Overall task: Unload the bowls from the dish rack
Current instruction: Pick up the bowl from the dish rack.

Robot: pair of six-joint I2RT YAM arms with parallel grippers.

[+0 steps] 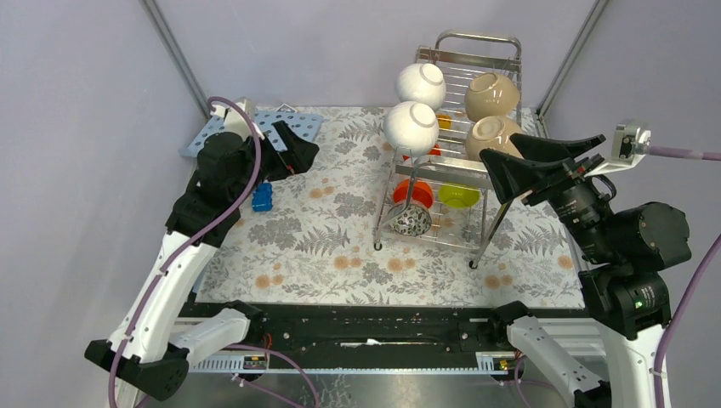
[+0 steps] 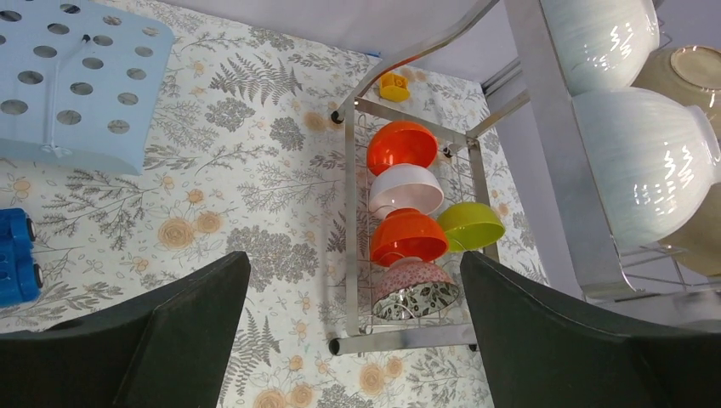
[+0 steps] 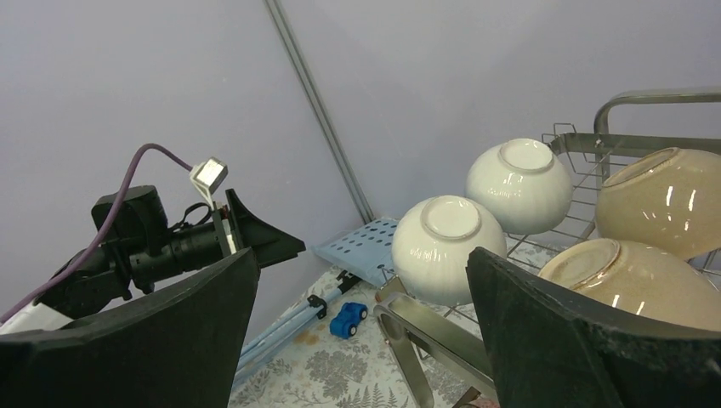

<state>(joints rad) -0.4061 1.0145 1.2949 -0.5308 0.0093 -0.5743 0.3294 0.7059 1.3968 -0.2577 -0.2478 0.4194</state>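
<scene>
Left gripper (image 2: 353, 262): hung wide open and empty above the left side of the floral cloth (image 1: 340, 242), facing the rack
Right gripper (image 3: 361, 255): raised at the right, fingers spread wide and holding nothing, just beside the near right end of the rack's upper tier
Blue block (image 1: 262, 197): lay on the cloth below the left gripper, well apart from the rack
Dish rack (image 1: 478, 36): stood upright on the right half of the cloth, every bowl in sight loaded on it
Lower tier, near to far: speckled bowl (image 2: 417, 289), orange bowl (image 2: 408, 235), small white bowl (image 2: 405, 189) and a second orange bowl (image 2: 401, 146) stood on edge in a row; a green bowl (image 2: 470, 224) sat to their right
Upper tier: two white bowls (image 1: 411, 126) on the left and two beige bowls (image 1: 491, 95) on the right rested tilted, one behind the other in each pair
Yellow clip (image 2: 393, 86): sat at the rack's far end
Perforated board (image 1: 302, 121): lay flat at the far left of the table
</scene>
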